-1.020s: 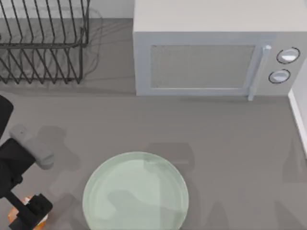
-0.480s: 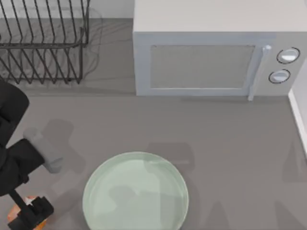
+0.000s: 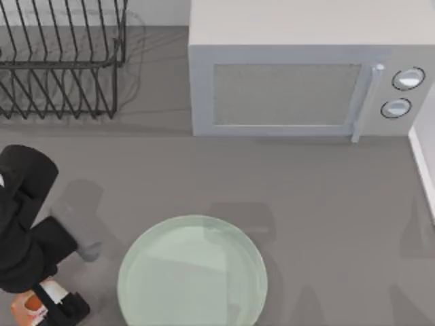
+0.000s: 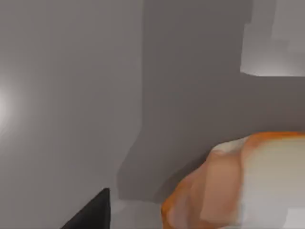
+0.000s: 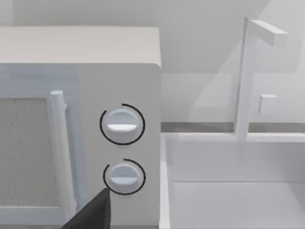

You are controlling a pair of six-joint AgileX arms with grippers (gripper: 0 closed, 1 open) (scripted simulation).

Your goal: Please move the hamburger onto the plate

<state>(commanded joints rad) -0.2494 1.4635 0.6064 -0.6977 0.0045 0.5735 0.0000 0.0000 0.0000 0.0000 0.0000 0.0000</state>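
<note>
- Left end effector is sitting at the tabletop's near-left corner, closing around the hamburger; black fingers are flanking the orange-tan lump, so it looks gripped, though whether it is touching the tabletop or just off it I cannot tell.
- Tabletop is carrying everything, grey and flat.
- Microwave is standing at the back with its door closed; two round knobs are showing beside the handle, no readable writing or brand on them.
- Wire rack is sitting at the back left, well apart from the work, not in the way.
- Plate is lying flat near the front, right of the hamburger and near it, open side up, so it is waiting as the drop target with a short sideways carry needed.
- Hamburger is filling the left wrist view's lower part, close to the camera, which fits it being held between the fingers.
- Right arm is staying parked off to the right, its camera facing the microwave; I cannot tell how its fingers are standing.
- No labels or text readable anywhere.
</note>
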